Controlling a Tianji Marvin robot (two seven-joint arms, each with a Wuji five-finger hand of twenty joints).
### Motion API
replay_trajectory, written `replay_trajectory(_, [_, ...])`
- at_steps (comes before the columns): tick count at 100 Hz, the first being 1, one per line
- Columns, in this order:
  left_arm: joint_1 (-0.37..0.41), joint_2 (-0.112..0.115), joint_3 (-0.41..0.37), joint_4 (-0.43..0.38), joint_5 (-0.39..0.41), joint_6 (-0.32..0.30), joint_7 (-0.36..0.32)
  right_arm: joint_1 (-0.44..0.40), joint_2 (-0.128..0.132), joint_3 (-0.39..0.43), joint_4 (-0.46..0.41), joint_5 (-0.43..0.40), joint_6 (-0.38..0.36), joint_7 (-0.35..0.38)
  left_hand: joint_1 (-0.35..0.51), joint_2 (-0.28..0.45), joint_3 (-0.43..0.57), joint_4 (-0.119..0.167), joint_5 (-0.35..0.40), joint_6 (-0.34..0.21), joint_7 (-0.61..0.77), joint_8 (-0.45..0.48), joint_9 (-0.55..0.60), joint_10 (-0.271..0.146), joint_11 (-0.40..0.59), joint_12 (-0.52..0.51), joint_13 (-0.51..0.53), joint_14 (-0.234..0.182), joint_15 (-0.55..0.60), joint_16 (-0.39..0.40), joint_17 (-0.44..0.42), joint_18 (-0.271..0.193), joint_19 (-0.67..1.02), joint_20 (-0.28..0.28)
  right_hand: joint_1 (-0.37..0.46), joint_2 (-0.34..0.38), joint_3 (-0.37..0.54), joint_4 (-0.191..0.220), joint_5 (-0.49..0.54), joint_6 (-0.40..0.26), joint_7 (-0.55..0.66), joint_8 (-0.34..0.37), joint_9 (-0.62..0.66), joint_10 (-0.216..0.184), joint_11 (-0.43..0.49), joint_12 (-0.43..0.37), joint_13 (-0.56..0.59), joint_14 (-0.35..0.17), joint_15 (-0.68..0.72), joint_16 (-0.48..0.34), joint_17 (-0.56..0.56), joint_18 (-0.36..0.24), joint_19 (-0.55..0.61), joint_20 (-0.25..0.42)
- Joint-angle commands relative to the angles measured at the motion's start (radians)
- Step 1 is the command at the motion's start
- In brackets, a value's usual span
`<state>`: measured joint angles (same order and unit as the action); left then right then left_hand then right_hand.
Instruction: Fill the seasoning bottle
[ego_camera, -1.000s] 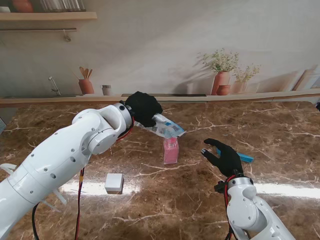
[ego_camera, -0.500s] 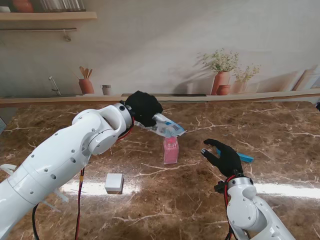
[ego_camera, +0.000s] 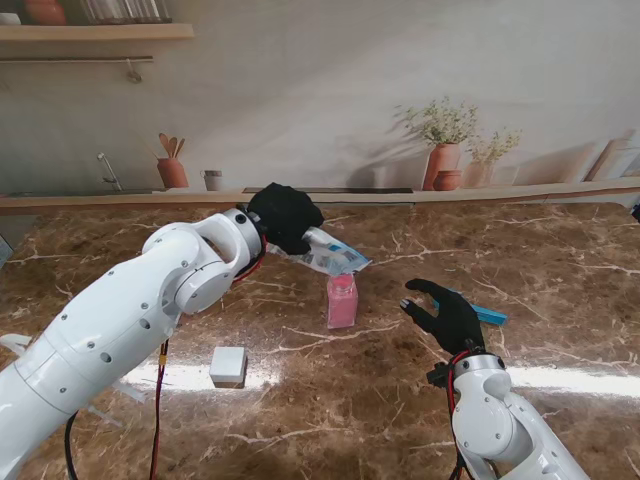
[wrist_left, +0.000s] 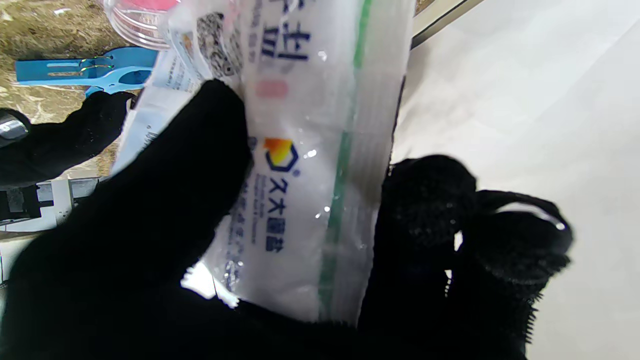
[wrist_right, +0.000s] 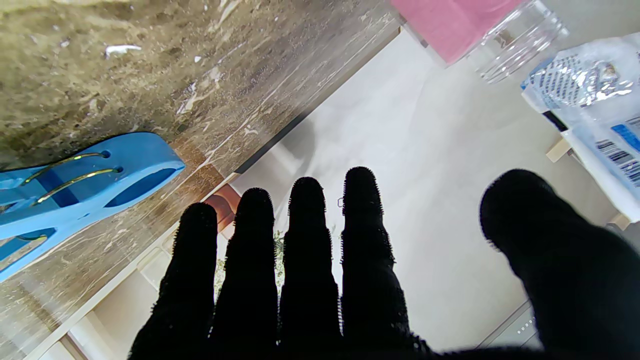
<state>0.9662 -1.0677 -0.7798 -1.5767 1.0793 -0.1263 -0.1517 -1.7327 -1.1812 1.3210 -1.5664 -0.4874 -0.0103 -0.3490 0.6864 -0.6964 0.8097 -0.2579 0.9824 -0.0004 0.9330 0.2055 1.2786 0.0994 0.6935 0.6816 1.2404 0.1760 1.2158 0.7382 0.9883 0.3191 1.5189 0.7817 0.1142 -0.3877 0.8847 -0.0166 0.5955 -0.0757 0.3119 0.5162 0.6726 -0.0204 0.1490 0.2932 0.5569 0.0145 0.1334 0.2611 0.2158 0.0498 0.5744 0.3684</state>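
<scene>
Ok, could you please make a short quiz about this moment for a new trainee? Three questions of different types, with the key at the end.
1. True or false: the left hand holds the seasoning bag over the mouth of the bottle.
2. Multiple choice: what is the right hand doing? A) gripping the bottle B) open, holding nothing C) holding the blue clip
3. Short answer: in the stand's view, what lies on the table nearer to me than the bottle and to its left?

Key:
1. True; the bag's lower end tilts down just over the bottle's mouth.
2. B; fingers apart, to the bottle's right, not touching it.
3. The small white box.
</scene>
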Motion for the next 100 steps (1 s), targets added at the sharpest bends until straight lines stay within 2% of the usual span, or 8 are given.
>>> replay_trajectory(1, [0.001, 0.001, -0.002, 0.002, 0.002, 0.000, 0.002, -0.006, -0.002, -0.003, 0.003, 0.004, 0.008, 0.016, 0.019, 0.048, 0.018, 0.037, -0.009, 0.011, 0.089, 0.050, 0.042, -0.037, 0.049, 0.002, 0.029, -0.043, 0.052, -0.011, 0.033, 0.000, 0.063, -0.011, 0.001, 0.011, 0.016, 0.011, 0.017, -0.024, -0.002, 0.011, 0.013, -0.008, 0.010, 0.016, -0.007, -0.005, 0.007, 0.018, -0.012, -0.012, -0.005, 0.015])
replay_trajectory(24, [0.032, 0.000, -0.025, 0.008, -0.009, 0.006, 0.023, -0.007, 0.000, -0.006, -0.006, -0.003, 0.018, 0.024, 0.028, 0.131, 0.059, 0.034, -0.055, -0.002, 0.048, 0.132, -0.006, -0.035, 0.053, 0.012, 0.027, -0.034, 0.007, -0.003, -0.009, 0.003, 0.048, 0.009, 0.002, 0.012, 0.016, 0.011, 0.017, -0.026, -0.002, 0.011, 0.012, -0.009, 0.010, 0.016, -0.008, -0.004, 0.007, 0.018, -0.012, -0.012, -0.005, 0.015])
replay_trajectory(40, [0.060, 0.003, -0.047, 0.013, -0.013, 0.000, 0.031, -0.008, 0.002, -0.008, -0.017, -0.009, 0.028, 0.031, 0.076, 0.173, 0.071, 0.005, -0.105, -0.054, 0.038, 0.218, -0.050, -0.042, 0.058, 0.022, 0.025, -0.034, -0.035, 0.020, -0.048, -0.001, 0.035, 0.032, 0.001, 0.012, 0.016, 0.011, 0.016, -0.025, -0.002, 0.011, 0.011, -0.008, 0.010, 0.016, -0.009, -0.005, 0.006, 0.017, -0.012, -0.013, -0.005, 0.015])
replay_trajectory(60, [0.100, -0.003, -0.076, 0.044, -0.018, -0.012, 0.127, -0.007, 0.005, -0.014, -0.030, -0.019, 0.041, 0.041, 0.076, 0.166, 0.090, -0.005, -0.107, -0.069, 0.045, 0.234, -0.049, -0.050, 0.062, 0.041, 0.024, 0.005, -0.043, 0.033, -0.052, -0.001, 0.035, 0.038, 0.001, 0.012, 0.017, 0.011, 0.016, -0.025, -0.002, 0.011, 0.011, -0.009, 0.010, 0.016, -0.009, -0.005, 0.006, 0.017, -0.012, -0.013, -0.005, 0.016])
replay_trajectory(69, [0.115, -0.009, -0.084, 0.062, -0.029, -0.010, 0.180, -0.007, 0.006, -0.018, -0.036, -0.021, 0.046, 0.046, 0.073, 0.165, 0.094, -0.006, -0.106, -0.069, 0.046, 0.233, -0.048, -0.048, 0.061, 0.043, 0.024, 0.008, -0.043, 0.037, -0.052, 0.000, 0.036, 0.039, 0.001, 0.013, 0.017, 0.011, 0.017, -0.026, -0.002, 0.011, 0.011, -0.009, 0.010, 0.015, -0.009, -0.005, 0.006, 0.017, -0.012, -0.013, -0.005, 0.016])
replay_trajectory(73, [0.120, -0.012, -0.086, 0.074, -0.034, -0.009, 0.208, -0.006, 0.007, -0.020, -0.039, -0.022, 0.048, 0.048, 0.070, 0.162, 0.097, -0.006, -0.105, -0.071, 0.046, 0.231, -0.046, -0.048, 0.061, 0.043, 0.026, -0.033, -0.039, 0.039, -0.049, 0.000, 0.038, 0.040, 0.001, 0.012, 0.017, 0.011, 0.017, -0.026, -0.002, 0.011, 0.011, -0.006, 0.010, 0.015, -0.010, -0.005, 0.006, 0.017, -0.012, -0.013, -0.006, 0.016])
replay_trajectory(78, [0.127, -0.016, -0.088, 0.083, -0.047, -0.006, 0.226, -0.007, 0.007, -0.022, -0.043, -0.025, 0.051, 0.050, 0.069, 0.163, 0.099, -0.006, -0.105, -0.071, 0.046, 0.229, -0.046, -0.046, 0.060, 0.043, 0.025, 0.008, -0.040, 0.040, -0.048, 0.001, 0.039, 0.040, 0.000, 0.013, 0.016, 0.010, 0.016, -0.026, -0.002, 0.011, 0.011, -0.009, 0.010, 0.015, -0.009, -0.005, 0.006, 0.017, -0.012, -0.013, -0.005, 0.016])
replay_trajectory(100, [0.158, -0.031, -0.102, 0.124, -0.099, -0.012, 0.304, -0.009, 0.011, -0.026, -0.061, -0.035, 0.062, 0.065, 0.072, 0.170, 0.101, -0.012, -0.119, -0.085, 0.060, 0.248, -0.056, -0.054, 0.064, 0.052, 0.024, -0.004, -0.049, 0.042, -0.064, 0.006, 0.035, 0.043, 0.001, 0.013, 0.016, 0.011, 0.015, -0.025, -0.002, 0.011, 0.010, -0.009, 0.010, 0.015, -0.010, -0.005, 0.006, 0.017, -0.012, -0.014, -0.006, 0.015])
